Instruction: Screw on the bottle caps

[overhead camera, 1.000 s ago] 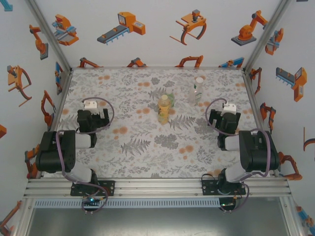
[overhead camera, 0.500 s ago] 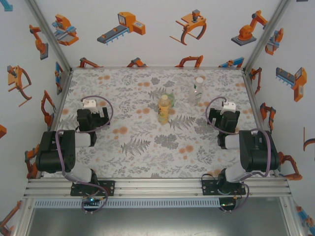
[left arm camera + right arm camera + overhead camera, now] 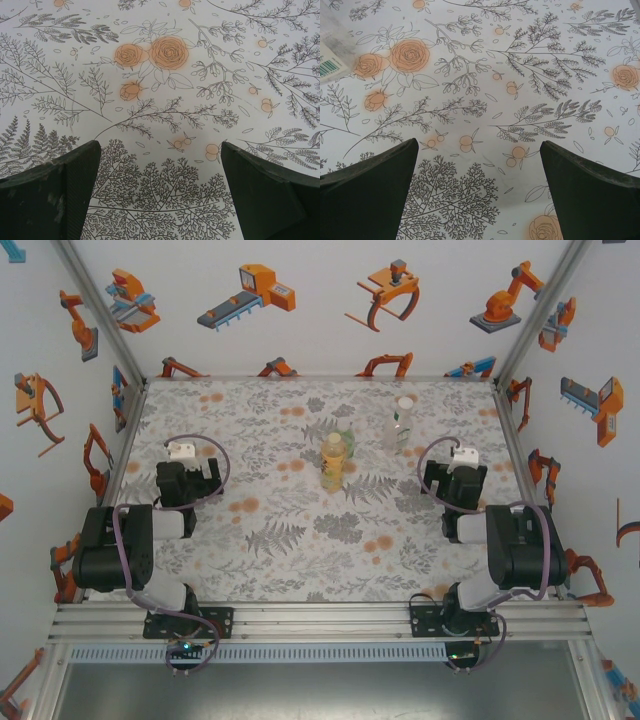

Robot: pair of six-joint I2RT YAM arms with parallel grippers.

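Two claws stand at full spread, and neither has hold of anything.

**Left claw** (image 3: 187, 474): jaws wide apart. In the left wrist view its two dark fingers (image 3: 50, 197) frame only the printed mat (image 3: 160, 75). The claw hangs over the left side of the mat, ahead of the left arm (image 3: 120, 545), which is folded near the left wall.

**Right claw** (image 3: 456, 476): jaws wide apart. In the right wrist view its fingers (image 3: 592, 195) likewise frame only printed mat. The edge of the clear bottle (image 3: 335, 30), with a barcoded label (image 3: 327, 65), sits at the upper left of that view, apart from both fingers. The claw hangs over the right side of the mat, ahead of the folded right arm (image 3: 520, 550).

**Bottles**: all three stand between the two claws, the amber one about level with them and the other two further back.
- The amber bottle (image 3: 333, 468) is near the centre line.
- The green bottle (image 3: 346, 437) is just behind it and slightly right. Whether the two touch cannot be told.
- In the top view the clear bottle is further right and further back, apart from the other two and nearest the right claw.

**Caps**: the clear bottle ends in a whitish top (image 3: 405, 402) and the amber bottle in a yellowish top (image 3: 332, 444). Both are too small to tell whether a cap is seated or screwed down.

**Surroundings**: an aluminium rail (image 3: 320, 625) runs along the near edge. White walls (image 3: 320, 340) with orange robot prints close the other three sides.
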